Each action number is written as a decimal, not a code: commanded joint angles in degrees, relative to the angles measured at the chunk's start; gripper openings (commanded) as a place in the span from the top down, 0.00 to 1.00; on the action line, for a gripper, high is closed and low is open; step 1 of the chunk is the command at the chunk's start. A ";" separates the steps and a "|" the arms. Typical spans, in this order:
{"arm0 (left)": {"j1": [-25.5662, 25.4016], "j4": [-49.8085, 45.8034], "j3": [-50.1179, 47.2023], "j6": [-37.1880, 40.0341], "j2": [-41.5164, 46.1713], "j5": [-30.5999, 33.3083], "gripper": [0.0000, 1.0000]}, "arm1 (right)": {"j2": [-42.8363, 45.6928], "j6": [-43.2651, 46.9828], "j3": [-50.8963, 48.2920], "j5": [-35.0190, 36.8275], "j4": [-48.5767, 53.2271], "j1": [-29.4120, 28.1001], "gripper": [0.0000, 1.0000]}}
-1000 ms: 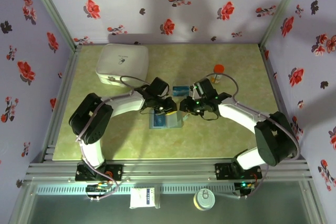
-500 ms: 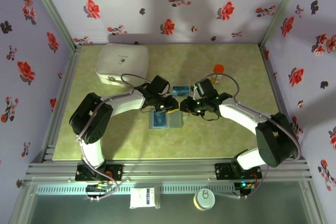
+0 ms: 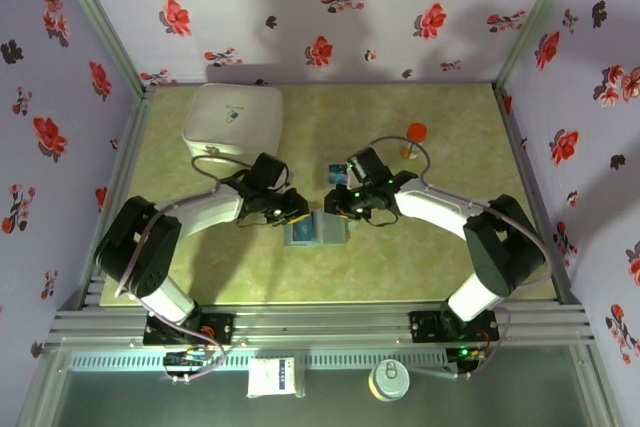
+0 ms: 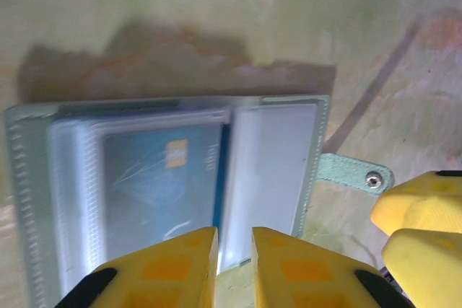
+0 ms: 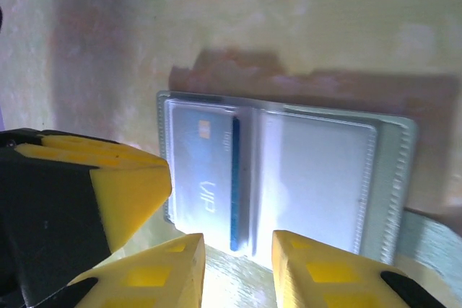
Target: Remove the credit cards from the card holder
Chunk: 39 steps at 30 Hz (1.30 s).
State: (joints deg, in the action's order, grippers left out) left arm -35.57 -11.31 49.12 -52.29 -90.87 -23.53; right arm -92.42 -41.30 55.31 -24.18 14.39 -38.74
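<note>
Floral walls ring the green table [image 3: 450,247], where the card holder [image 3: 317,230] lies open at mid-surface. One blue card [image 4: 162,178] sits sleeved inside; a loose card [image 3: 337,175] lies just beyond. Left gripper [image 4: 232,265] and right gripper [image 5: 238,265] hover over it, narrowly parted, empty.

Card holder [image 4: 274,171] grey-blue, spread open, flat on surface [image 4: 180,5], snap tab [image 4: 354,174] sticking out sideways. Blue card [image 4: 159,185] inside one clear pocket. Second blue card [image 3: 336,173] loose nearby.
</note>
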 commanded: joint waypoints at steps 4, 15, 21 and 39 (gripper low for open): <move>2.50 0.42 -5.01 0.98 4.90 0.57 0.83 | -5.29 -1.84 4.71 -0.48 -1.63 -2.99 0.69; 3.27 0.56 -5.02 2.93 1.39 0.50 0.96 | -8.32 -3.39 4.21 -2.13 -4.72 -4.12 0.70; 3.67 -0.16 -4.90 4.40 -1.33 1.23 1.00 | -9.42 -4.75 2.35 -3.33 -7.84 -4.24 0.71; 3.76 0.59 -5.62 3.45 -2.40 1.38 1.00 | -13.07 -4.30 1.72 -2.76 -7.82 -4.68 0.73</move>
State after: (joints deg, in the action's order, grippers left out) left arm -32.23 -10.28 43.66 -49.47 -91.94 -22.94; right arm -105.25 -45.69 57.60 -28.27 4.62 -42.92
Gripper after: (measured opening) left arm 0.051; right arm 0.273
